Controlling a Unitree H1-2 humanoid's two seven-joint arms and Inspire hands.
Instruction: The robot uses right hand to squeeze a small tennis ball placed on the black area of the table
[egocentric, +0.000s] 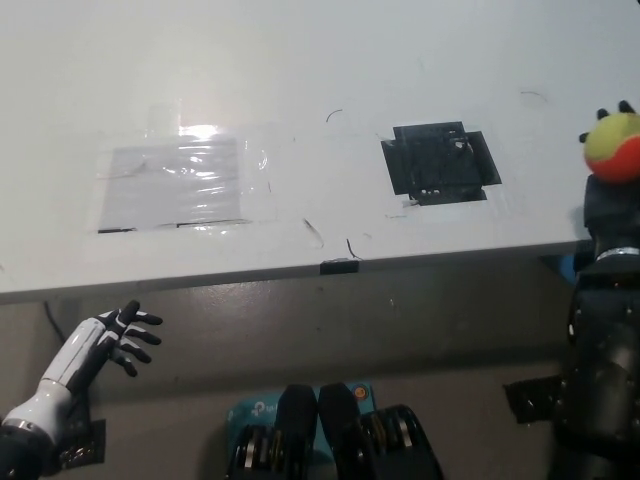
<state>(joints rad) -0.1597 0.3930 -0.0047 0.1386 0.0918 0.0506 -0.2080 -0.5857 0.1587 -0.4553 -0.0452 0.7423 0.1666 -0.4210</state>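
The black right hand (612, 185) is partly hidden behind the small yellow and red tennis ball (613, 147), both clipped by the frame's right edge. Can't really make out its grip.
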